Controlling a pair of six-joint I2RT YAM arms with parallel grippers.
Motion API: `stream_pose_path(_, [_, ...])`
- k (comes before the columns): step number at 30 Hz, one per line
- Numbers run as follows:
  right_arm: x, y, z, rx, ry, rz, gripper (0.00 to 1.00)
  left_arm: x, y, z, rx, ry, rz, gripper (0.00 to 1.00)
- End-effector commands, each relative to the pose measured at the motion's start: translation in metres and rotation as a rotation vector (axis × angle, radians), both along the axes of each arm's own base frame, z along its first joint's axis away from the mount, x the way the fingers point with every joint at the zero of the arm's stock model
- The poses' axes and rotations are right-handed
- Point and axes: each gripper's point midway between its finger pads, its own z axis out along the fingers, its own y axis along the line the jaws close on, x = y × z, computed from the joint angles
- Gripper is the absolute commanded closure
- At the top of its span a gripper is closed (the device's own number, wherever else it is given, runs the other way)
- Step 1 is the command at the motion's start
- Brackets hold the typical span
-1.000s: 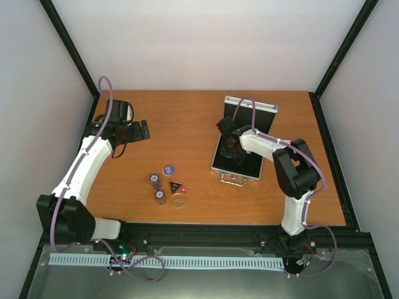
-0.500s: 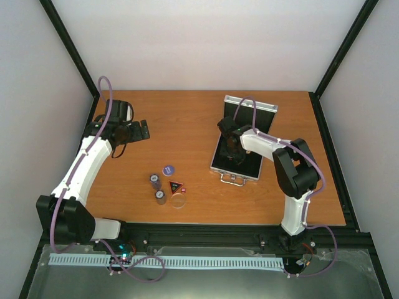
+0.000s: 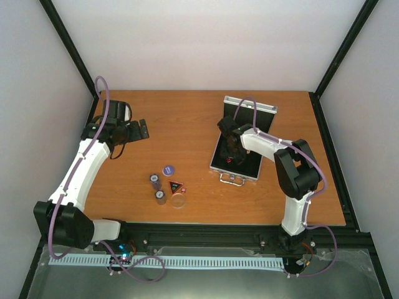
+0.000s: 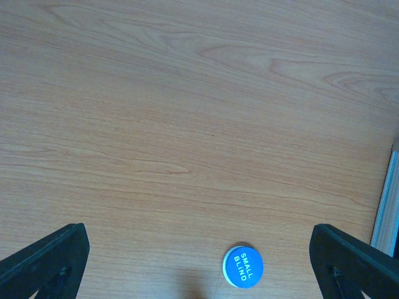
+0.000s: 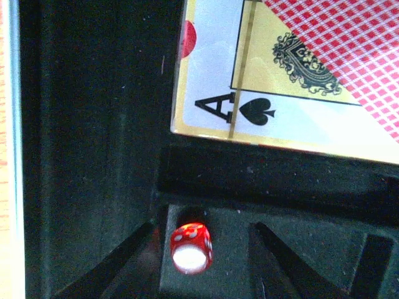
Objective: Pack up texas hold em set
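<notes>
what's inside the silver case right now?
In the case: black lining, the card box showing an ace of spades, and a red die in a recess beside it. From above, the right arm covers most of the interior, so other compartments can't be checked.

White arms [image 3: 84, 165], black joints [image 3: 298, 177], purple cables [image 3: 101, 93].
</notes>
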Motion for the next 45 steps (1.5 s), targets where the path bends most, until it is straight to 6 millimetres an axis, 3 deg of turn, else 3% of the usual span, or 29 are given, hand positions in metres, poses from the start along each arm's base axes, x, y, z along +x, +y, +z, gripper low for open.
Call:
stream_pose_path(1, [0.004,0.007,0.044,0.007,-0.073,0.045,0.6,-0.005,0.0,0.007,-0.016,-0.018,-0.003,0.0])
stream_pose_path(8, [-0.015,0.038,0.067,-0.04,-0.087,0.206,0.6,-0.005,-0.001,0.002,-0.021,0.001,-0.006,0.0])
stream_pose_path(19, [-0.033,0.054,0.058,-0.066,-0.067,0.36,0.61,-0.001,0.003,0.005,0.009,0.003,0.0,0.0])
stream_pose_path(28, [-0.026,0.049,0.046,-0.122,-0.052,0.417,0.6,0.015,0.009,-0.007,0.025,0.025,0.059,0.0])
stream_pose_path(32, [-0.013,0.036,0.054,-0.131,-0.077,0.379,0.55,0.024,0.011,-0.012,0.038,0.033,0.079,0.0])
stream_pose_path(37, [-0.003,0.016,0.049,-0.04,-0.022,0.313,0.54,0.037,0.011,-0.01,0.043,0.04,0.089,0.0])
stream_pose_path(42, [0.007,0.005,0.046,-0.061,-0.001,0.299,0.44,0.051,0.007,-0.01,0.03,0.055,0.089,0.0])
stream_pose_path(45, [0.01,0.007,0.044,-0.061,0.007,0.31,0.43,0.058,0.003,-0.014,0.012,0.067,0.086,0.0])
